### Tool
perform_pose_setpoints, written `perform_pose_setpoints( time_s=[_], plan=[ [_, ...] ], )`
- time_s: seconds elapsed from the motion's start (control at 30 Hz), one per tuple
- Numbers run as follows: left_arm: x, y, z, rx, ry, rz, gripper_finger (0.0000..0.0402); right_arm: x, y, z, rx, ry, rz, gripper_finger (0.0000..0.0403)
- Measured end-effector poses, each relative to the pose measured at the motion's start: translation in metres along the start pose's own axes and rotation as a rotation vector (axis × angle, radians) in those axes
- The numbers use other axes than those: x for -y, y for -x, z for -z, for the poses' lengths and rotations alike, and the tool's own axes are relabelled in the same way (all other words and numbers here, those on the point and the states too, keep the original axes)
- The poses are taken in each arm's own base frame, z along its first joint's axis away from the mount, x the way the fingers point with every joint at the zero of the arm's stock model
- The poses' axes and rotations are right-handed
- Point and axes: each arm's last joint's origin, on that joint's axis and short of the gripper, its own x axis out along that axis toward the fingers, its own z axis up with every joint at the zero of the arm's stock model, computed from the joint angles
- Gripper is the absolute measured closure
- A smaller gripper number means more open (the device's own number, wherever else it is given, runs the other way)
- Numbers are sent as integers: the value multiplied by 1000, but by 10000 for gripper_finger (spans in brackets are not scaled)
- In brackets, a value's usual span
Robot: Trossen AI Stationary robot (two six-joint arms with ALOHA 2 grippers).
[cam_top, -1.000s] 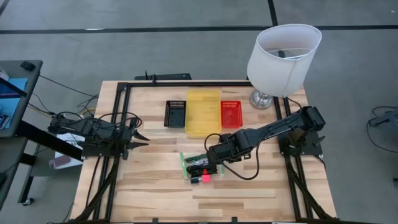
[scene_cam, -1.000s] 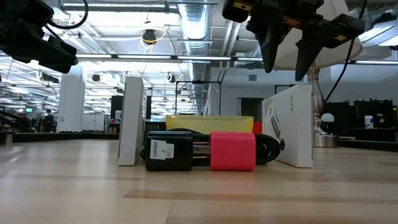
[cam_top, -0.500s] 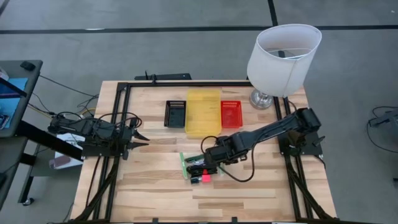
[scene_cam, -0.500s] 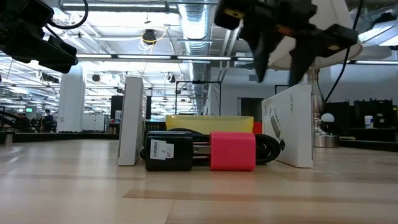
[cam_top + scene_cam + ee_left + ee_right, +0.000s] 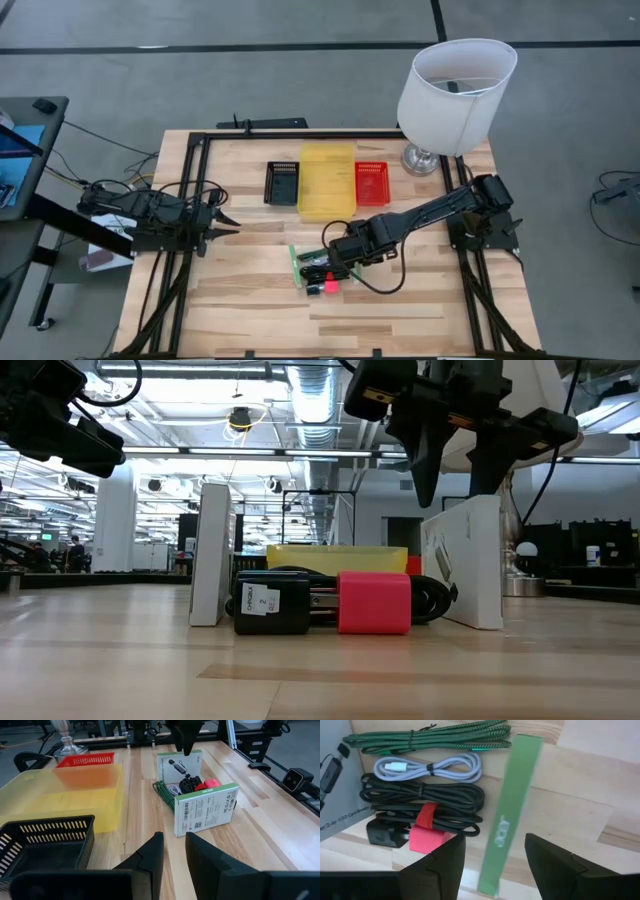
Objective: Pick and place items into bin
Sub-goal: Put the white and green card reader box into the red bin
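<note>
Cables bundled between two upright white boxes, mid-table.
Green braided cable (image 5: 427, 737), white cable (image 5: 427, 767), black cable (image 5: 422, 795), pink-red charger (image 5: 374, 602); my right gripper (image 5: 492, 852) hovers above, jaws open; left gripper (image 5: 172, 847) narrowly parted.

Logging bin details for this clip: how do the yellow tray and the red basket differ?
The yellow tray is larger and has smooth, translucent walls; the red basket is smaller with slotted walls. The tray sits in the middle of the row; the basket is on its lamp side. Both are rectangular, open-topped, and nothing shows inside either.
</note>
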Motion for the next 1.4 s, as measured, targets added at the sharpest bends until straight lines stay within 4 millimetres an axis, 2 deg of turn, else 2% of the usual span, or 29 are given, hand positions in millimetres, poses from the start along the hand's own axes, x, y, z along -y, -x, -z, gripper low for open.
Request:
perform_pose_setpoints(
  time_s=[1.1,1.4],
  plan=[
    [0,0,0,0,0,0,329,1,0,-6,4,-7,16,203],
    [0,0,0,1,0,0,329,-5,-36,-8,-59,28,89,203]
  ],
)
